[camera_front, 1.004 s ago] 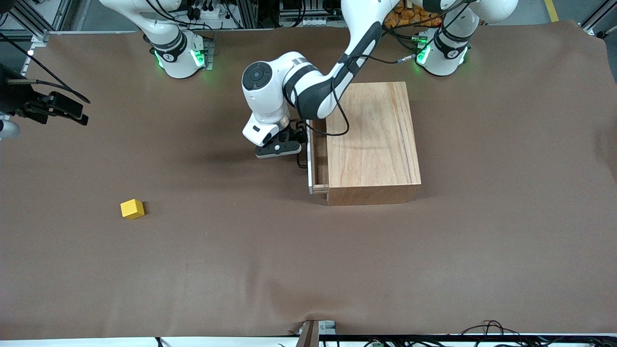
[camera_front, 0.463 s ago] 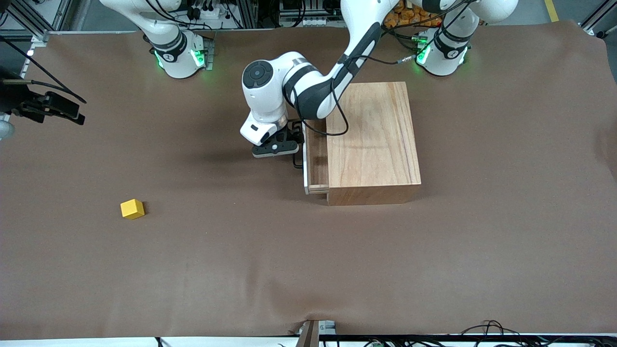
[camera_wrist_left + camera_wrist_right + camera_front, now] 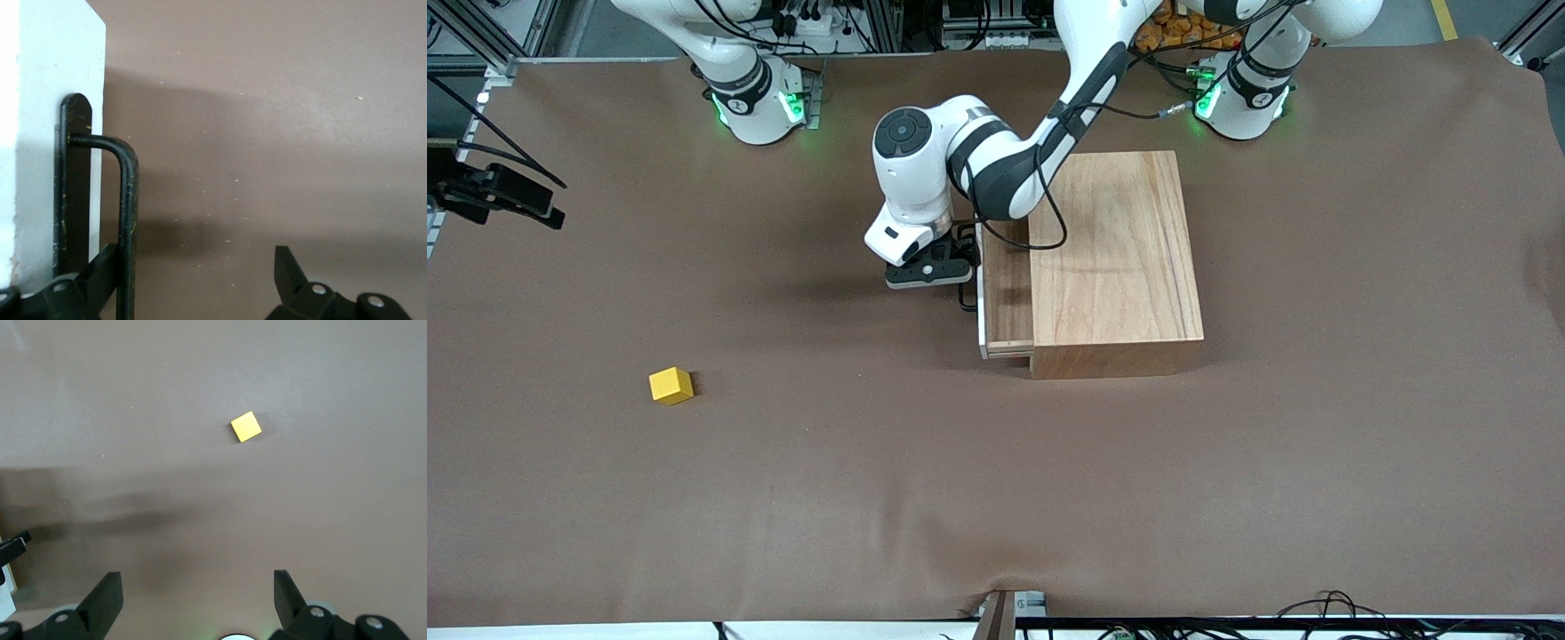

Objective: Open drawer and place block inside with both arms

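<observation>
Front view: wooden box (image 3: 1112, 258) sits toward the left arm's end, drawer (image 3: 1005, 289) partly out. Left gripper (image 3: 930, 271), fingers spread, hooks one finger inside the handle (image 3: 127, 213). Right gripper (image 3: 197, 600) hangs spread, high over the block (image 3: 671, 386), near the right arm's end.

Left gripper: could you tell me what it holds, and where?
Nothing is clamped; the open left gripper has one finger against the drawer handle.
</observation>
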Tool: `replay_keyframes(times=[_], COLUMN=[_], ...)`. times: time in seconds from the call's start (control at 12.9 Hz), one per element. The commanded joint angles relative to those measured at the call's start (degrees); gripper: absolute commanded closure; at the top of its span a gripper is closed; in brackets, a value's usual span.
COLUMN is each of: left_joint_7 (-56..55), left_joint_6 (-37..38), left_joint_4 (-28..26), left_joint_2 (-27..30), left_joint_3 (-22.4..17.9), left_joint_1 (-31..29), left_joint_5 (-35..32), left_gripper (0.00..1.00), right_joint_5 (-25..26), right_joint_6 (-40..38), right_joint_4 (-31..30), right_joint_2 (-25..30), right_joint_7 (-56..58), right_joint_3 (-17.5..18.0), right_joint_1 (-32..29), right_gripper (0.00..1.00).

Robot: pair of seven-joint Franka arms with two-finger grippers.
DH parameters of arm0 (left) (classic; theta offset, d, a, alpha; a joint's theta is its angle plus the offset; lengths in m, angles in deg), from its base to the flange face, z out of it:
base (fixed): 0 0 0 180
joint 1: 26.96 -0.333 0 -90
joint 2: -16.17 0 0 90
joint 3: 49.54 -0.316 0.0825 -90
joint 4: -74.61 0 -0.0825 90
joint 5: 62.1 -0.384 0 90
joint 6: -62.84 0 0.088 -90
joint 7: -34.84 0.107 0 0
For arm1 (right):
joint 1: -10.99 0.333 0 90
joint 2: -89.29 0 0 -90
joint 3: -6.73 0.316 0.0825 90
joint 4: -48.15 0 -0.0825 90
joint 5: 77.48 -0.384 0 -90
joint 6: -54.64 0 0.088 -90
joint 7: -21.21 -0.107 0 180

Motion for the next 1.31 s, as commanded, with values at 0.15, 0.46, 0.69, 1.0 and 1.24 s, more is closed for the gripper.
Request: replay_keyframes(times=[0.15,0.46,0.69,1.0,1.24], left_joint_7=[-2.4,-3.6,-5.7,-6.6,-6.5], left_joint_6=[-5.6,-6.6,-6.6,-6.2,-1.3], left_joint_4=[1.5,1.5,1.7,1.9,1.7], left_joint_2=[-1.5,-1.6,-1.4,0.5,5.0], left_joint_3=[0.7,1.1,1.4,1.2,-0.2], left_joint_1=[0.1,0.4,0.9,1.0,0.4], left_joint_5=[2.9,3.0,2.9,2.9,2.5], left_gripper=[0.0,0.0,0.0,0.0,0.0], right_joint_5=[-0.8,-0.7,-0.7,-0.5,-0.5], right_joint_6=[-0.6,-1.7,-1.7,-1.1,5.6], right_joint_4=[0.3,0.1,0.0,-1.1,-5.6], right_joint_2=[0.5,0.7,0.7,0.3,-0.9], right_joint_7=[0.6,0.3,0.4,0.4,0.5], right_joint_3=[0.6,0.8,0.7,0.6,0.6], right_joint_1=[-2.0,-1.8,-1.8,-2.3,-3.4], right_gripper=[0.0,0.0,0.0,0.0,0.0])
